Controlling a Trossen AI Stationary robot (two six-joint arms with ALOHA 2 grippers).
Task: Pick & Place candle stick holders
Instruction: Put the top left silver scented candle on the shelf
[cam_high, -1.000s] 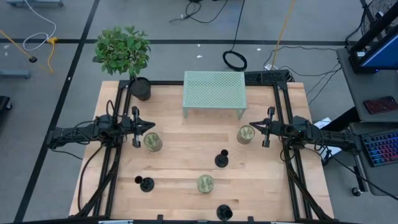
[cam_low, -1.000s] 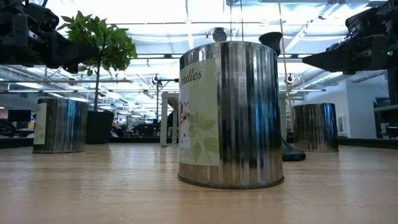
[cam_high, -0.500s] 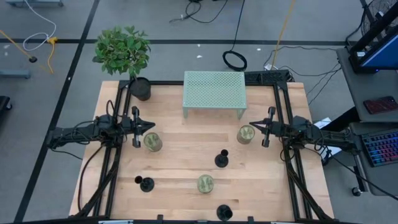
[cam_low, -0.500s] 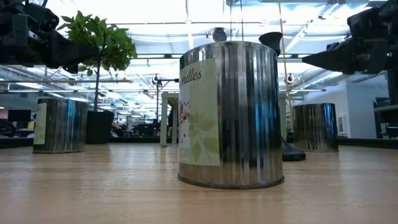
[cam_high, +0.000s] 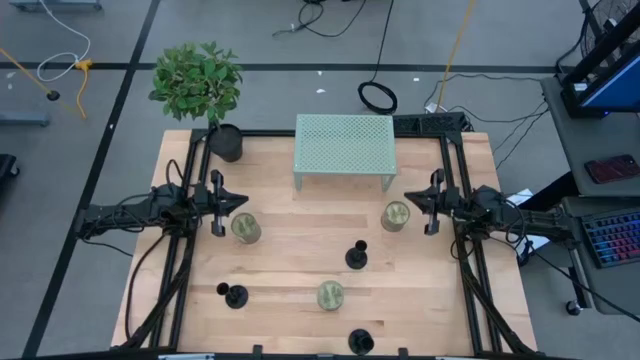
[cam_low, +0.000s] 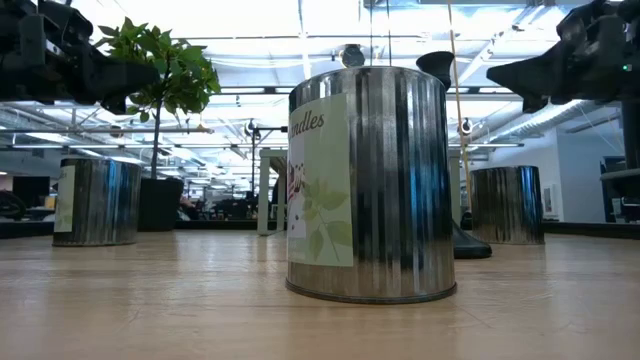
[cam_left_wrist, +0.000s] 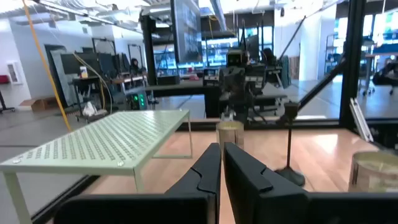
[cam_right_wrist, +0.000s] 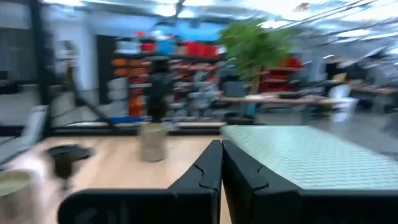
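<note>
My right gripper (cam_high: 424, 205) has risen a touch since a second ago, jaws together, just right of the brass cup (cam_high: 396, 216); I read that as lining up for a first pick, nothing lifted yet. My left gripper (cam_high: 236, 203) waits with jaws together, just above another brass cup (cam_high: 246, 228) on the left. The third cup (cam_high: 331, 294) sits near centre. Black stemmed holders stand at centre (cam_high: 356, 257), near left (cam_high: 235, 296) and the near edge (cam_high: 361, 341). The green mesh shelf (cam_high: 345, 148) stands at the far side of the tabletop (cam_high: 290, 250), the plant pot (cam_high: 226, 142) far left; neither blocks me.
</note>
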